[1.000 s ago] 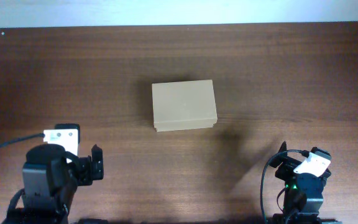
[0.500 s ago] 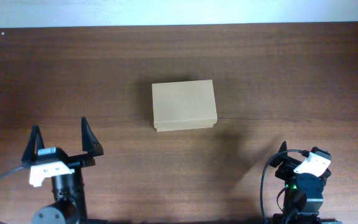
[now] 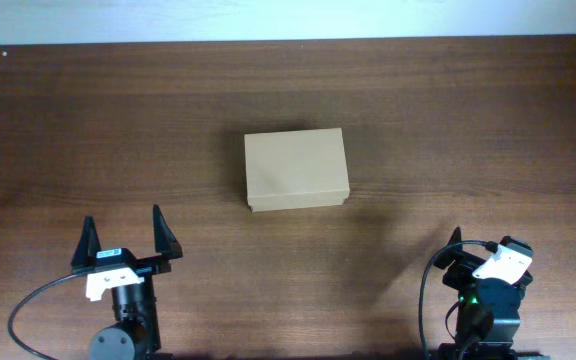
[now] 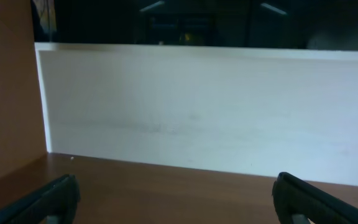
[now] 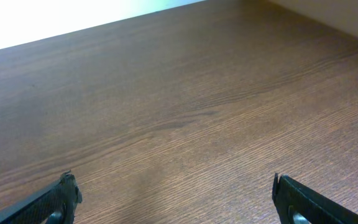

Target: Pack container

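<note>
Standing over the tabletop (image 3: pixel 468 120), I see the box (image 3: pixel 296 170) resting flat with its lid on top, tan and plain, touched by neither arm. The left hand (image 3: pixel 125 240) has its two dark fingers (image 3: pixel 161 235) spread wide with only air between them. The box lies ahead of it and off to its right, well apart. The right hand (image 5: pixel 174 190) is likewise spread, its fingertips sitting at the bottom corners of its wrist view over bare wood grain, gripping nothing. The box lies ahead of this hand and well off to its left. Ahead of the left hand, past a strip of brown tabletop, its wrist view takes in a pale wall (image 4: pixel 197 106).
</note>
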